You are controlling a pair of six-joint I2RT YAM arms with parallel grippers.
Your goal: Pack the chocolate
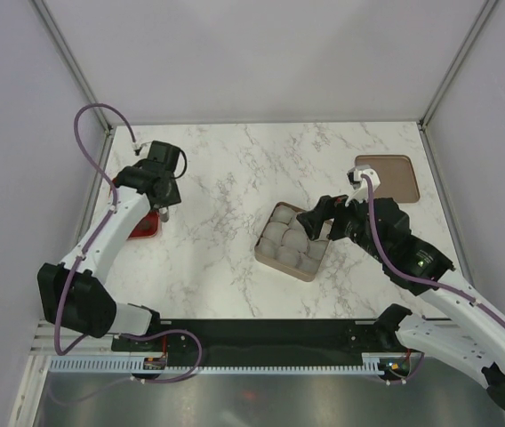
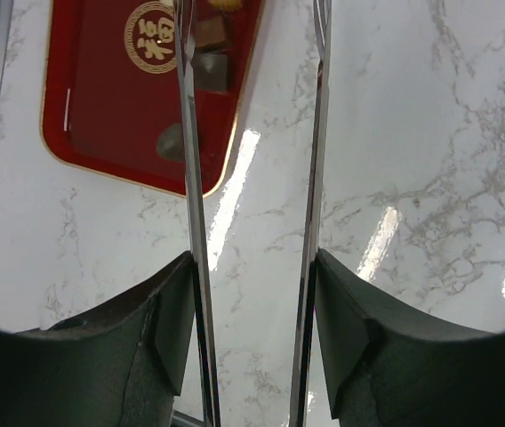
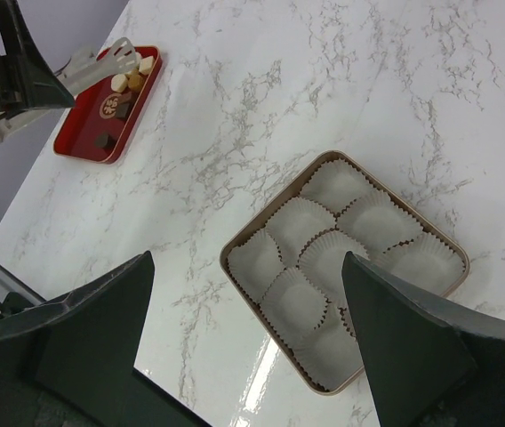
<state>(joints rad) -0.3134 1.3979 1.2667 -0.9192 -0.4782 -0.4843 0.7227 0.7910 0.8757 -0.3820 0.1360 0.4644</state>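
Observation:
The chocolate, pale pieces [image 3: 132, 76] and dark pieces [image 2: 212, 69], lies on a red tray [image 2: 101, 107] at the table's left. My left gripper [image 2: 252, 267] is part open around a pair of metal tongs [image 2: 190, 178]. The tongs' blades reach over the tray's edge, and a pale piece [image 2: 226, 4] shows at their tips. Whether the tips pinch it I cannot tell. My right gripper [image 3: 248, 267] hangs open above the square tan box [image 3: 235, 276]. Several white paper cups [image 3: 337, 187] fill the box, with no chocolate in them. In the top view the left gripper [image 1: 162, 200] hides most of the tray [image 1: 143, 227].
The box's brown lid [image 1: 388, 176] lies flat at the back right of the marble table. The box [image 1: 266, 233] sits mid-table under my right gripper [image 1: 319, 213]. Enclosure walls stand to the left, right and back. A dark strip runs along the near edge.

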